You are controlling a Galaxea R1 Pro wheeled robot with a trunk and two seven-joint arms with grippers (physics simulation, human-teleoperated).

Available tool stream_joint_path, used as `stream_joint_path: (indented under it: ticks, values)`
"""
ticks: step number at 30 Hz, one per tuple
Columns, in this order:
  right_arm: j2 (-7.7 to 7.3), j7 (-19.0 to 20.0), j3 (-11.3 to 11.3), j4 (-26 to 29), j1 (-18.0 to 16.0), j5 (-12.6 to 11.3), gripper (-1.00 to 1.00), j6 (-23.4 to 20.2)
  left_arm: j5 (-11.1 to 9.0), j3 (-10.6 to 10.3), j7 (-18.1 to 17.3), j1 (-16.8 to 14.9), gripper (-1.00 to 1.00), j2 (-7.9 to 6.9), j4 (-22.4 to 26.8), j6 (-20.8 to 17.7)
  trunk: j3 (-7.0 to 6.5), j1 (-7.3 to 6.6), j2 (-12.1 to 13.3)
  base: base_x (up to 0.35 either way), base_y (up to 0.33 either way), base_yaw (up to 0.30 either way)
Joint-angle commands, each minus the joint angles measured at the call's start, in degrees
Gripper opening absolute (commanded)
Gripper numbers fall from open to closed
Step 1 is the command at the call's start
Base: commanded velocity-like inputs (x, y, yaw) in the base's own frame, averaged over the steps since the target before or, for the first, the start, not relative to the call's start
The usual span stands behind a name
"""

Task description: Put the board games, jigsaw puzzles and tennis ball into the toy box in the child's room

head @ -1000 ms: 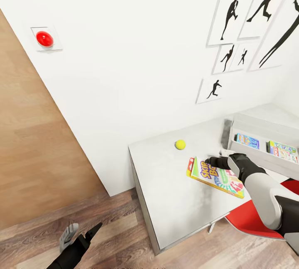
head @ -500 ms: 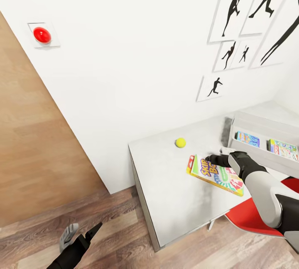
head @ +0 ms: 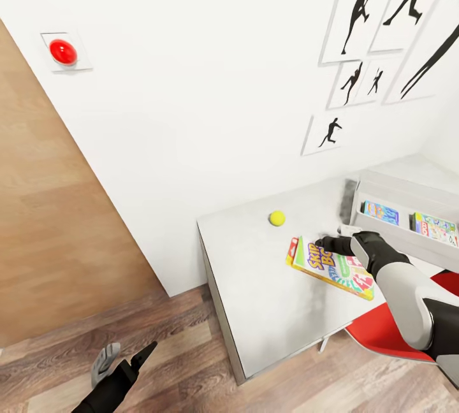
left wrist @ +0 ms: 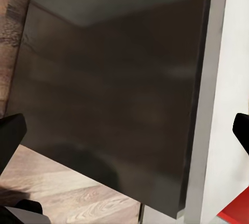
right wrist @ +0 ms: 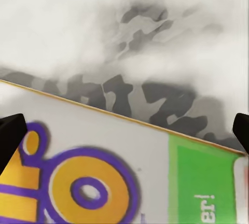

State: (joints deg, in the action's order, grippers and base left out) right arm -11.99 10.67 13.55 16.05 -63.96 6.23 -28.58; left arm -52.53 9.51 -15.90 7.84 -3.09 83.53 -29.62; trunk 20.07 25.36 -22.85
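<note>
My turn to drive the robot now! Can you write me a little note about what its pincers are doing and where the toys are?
Right pincer: open, fingers spread at the far edge of the Skip-Bo board game, not gripping it yet.
Left pincer: open and holding nothing, hanging low over the wood floor beside the table.
Toys: Skip-Bo lies flat on the table. The tennis ball sits loose on the table, just beyond it. The toy box already has a small blue board game and another colourful box inside.
Left to do: put Skip-Bo and the ball into the toy box.
</note>
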Motion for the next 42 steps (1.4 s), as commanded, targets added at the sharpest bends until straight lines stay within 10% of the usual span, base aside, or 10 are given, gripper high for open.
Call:
stream_joint_path:
  ticks: [1,42]
  values:
    - [0.03,0.71,0.26,-1.02,0.03,1.08,1.00,-0.25,-0.38,0.07,-0.01,-0.01,1.00,0.01,0.05,-0.44,0.10,0.42,-0.07,0.000,0.000,0.000]
    - [0.50,1.98,0.11,-1.02,0.07,1.12,1.00,-0.25,-0.38,-0.01,-0.01,-0.10,1.00,0.10,0.05,-0.44,0.13,0.42,-0.07,-0.163,0.000,0.000]
